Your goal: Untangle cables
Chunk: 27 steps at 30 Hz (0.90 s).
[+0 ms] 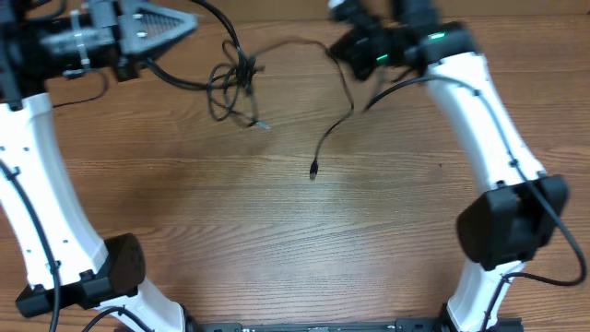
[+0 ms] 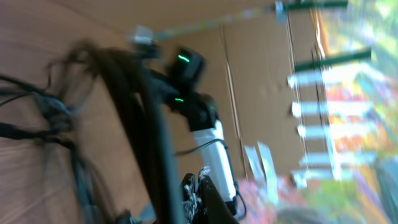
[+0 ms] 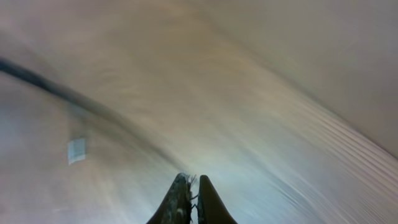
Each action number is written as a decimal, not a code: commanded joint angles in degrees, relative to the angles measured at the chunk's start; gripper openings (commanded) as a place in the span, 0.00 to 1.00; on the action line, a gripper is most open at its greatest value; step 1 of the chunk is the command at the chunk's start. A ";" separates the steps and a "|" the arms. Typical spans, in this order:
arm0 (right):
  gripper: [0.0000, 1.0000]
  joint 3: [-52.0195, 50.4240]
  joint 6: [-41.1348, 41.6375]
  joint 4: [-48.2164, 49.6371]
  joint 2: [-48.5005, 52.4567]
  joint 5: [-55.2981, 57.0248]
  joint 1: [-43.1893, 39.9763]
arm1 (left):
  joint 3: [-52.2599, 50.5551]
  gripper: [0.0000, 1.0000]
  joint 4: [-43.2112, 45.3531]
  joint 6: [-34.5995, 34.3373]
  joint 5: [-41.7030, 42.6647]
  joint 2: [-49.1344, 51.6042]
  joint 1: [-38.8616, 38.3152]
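Observation:
The cables form a small black tangle (image 1: 235, 81) over the back middle of the wooden table (image 1: 277, 240). One cord (image 1: 348, 109) runs right from the tangle, bends down and ends in a plug (image 1: 313, 170). My left gripper (image 1: 189, 23) is shut just left of the tangle, and a black cord passes close by it. In the left wrist view the shut fingers (image 2: 196, 174) sit behind a thick blurred cord (image 2: 155, 130); whether they pinch it is unclear. My right gripper (image 1: 343, 46) is beside the cord's bend. Its shut fingertips (image 3: 193, 180) show nothing between them.
Both white arms rise from bases at the table's front corners (image 1: 101, 277) (image 1: 502, 226). The right arm with green lights (image 2: 189, 93) shows in the left wrist view. Both wrist views are motion-blurred. A small pale plug hangs from the tangle.

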 commanded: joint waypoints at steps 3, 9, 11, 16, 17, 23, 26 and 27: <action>0.04 0.92 9.68 0.24 -4.02 1.53 -14.10 | 0.55 0.04 -4.02 6.47 0.37 -6.03 10.78; 0.04 0.92 9.88 -3.30 -4.07 -1.11 -20.46 | 0.52 0.04 -7.93 10.29 -1.88 -6.73 16.44; 0.04 0.92 9.68 -4.70 -4.07 -2.40 -19.43 | 0.52 0.04 -7.91 10.27 -5.25 -6.73 15.02; 0.04 0.92 9.66 -6.91 -4.63 -2.97 -12.55 | 0.52 0.04 -4.96 10.29 -17.59 -6.49 5.53; 0.04 0.92 9.66 -6.78 -4.96 -2.71 -11.17 | 0.48 0.04 -3.85 10.29 -21.66 -6.45 2.64; 0.04 0.94 9.68 -5.20 -9.53 -1.22 -4.96 | 0.48 0.04 1.27 12.87 -51.39 -5.11 -17.97; 0.04 0.94 9.70 -5.20 -13.00 -1.27 -3.87 | 0.48 0.04 3.06 16.94 -61.70 -2.93 -26.36; 0.04 0.94 9.70 -5.35 -14.19 -1.29 -3.61 | 0.48 0.04 3.48 18.49 -64.57 -1.95 -28.57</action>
